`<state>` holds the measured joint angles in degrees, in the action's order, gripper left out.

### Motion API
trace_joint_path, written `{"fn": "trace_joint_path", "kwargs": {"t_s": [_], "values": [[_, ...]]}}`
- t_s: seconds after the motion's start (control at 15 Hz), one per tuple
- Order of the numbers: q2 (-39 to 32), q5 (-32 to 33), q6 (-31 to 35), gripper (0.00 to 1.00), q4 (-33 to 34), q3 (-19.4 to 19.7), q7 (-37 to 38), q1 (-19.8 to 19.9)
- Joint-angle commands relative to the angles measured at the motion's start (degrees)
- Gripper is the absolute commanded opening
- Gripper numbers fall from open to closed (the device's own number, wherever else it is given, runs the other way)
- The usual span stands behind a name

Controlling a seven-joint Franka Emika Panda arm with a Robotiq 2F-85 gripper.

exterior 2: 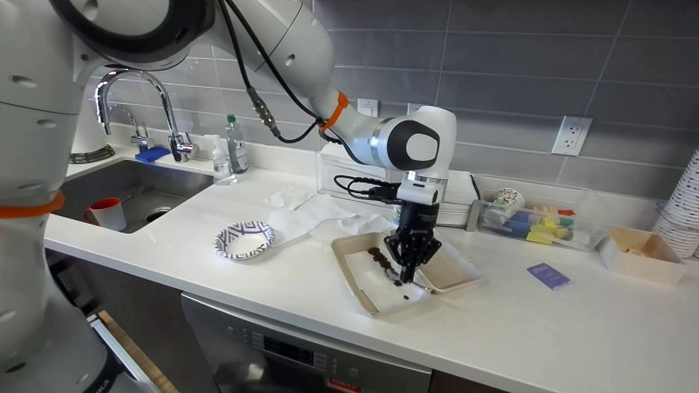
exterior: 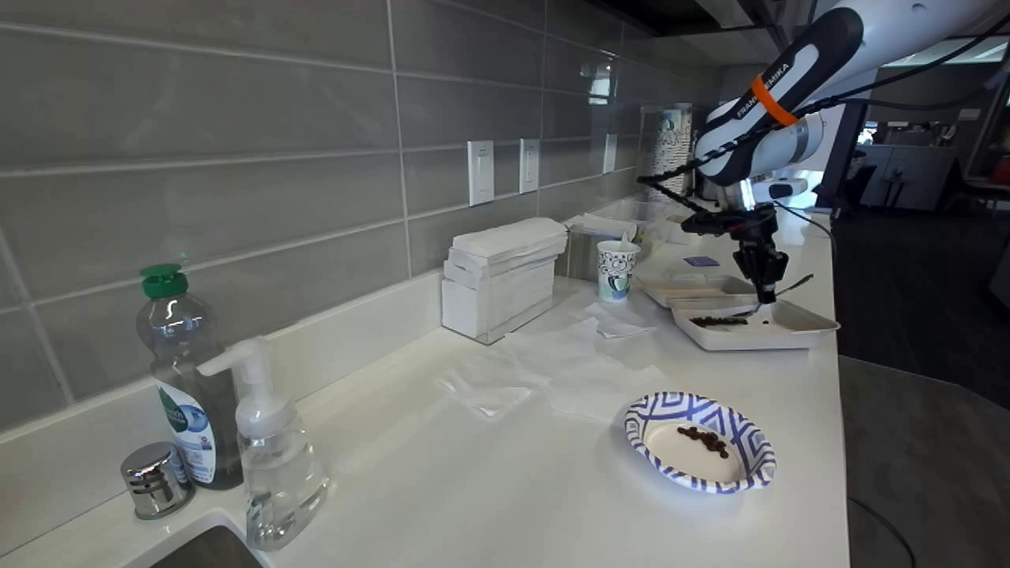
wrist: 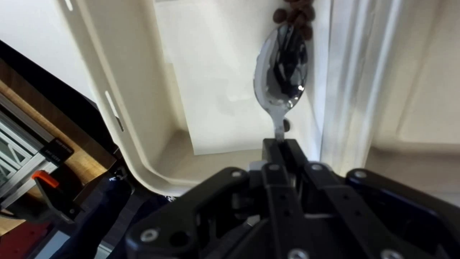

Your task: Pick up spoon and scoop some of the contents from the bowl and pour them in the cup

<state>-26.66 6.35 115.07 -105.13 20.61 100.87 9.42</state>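
Presently, gripper (wrist: 281,142): clamped on the thin handle of the spoon (wrist: 281,77), low over the bowl (exterior: 757,339) – with so narrow a hold, a push could twist the handle and tilt the head
Spoon: head inside the bowl, tip overlapping the brown bits (exterior 2: 380,257) in the wrist view; I make out none riding on it, though dark reflections hinder judging
Brown bits: loose, mostly bunched near the fold – likely to roll ahead of the tip rather than climb on
Paper liner (wrist: 222,90): looks loose; a low scrape might catch it and ruck it up
Cup (exterior: 615,272): upright on the counter (exterior: 489,489), apart from the bowl, near its lid half (exterior: 702,289); a small mouth for a tilted spoon, so bits may drop outside, and a knock from the spoon could topple something that looks light
Napkin (exterior: 618,322): just beside the cup's foot; if the gripper snags it, the cup may shift
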Motion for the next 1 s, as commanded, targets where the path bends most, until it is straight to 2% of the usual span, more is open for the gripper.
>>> {"fn": "trace_joint_path", "kwargs": {"t_s": [0.0,0.4,0.93], "values": [[0.1,4.6,-3.5,0.02,0.6,0.7,2.8,-0.7],[-0.3,8.2,-5.2,0.02,1.0,0.4,5.4,-0.5],[-1.3,8.5,-5.3,0.02,2.1,-0.3,9.1,-0.9]]}}
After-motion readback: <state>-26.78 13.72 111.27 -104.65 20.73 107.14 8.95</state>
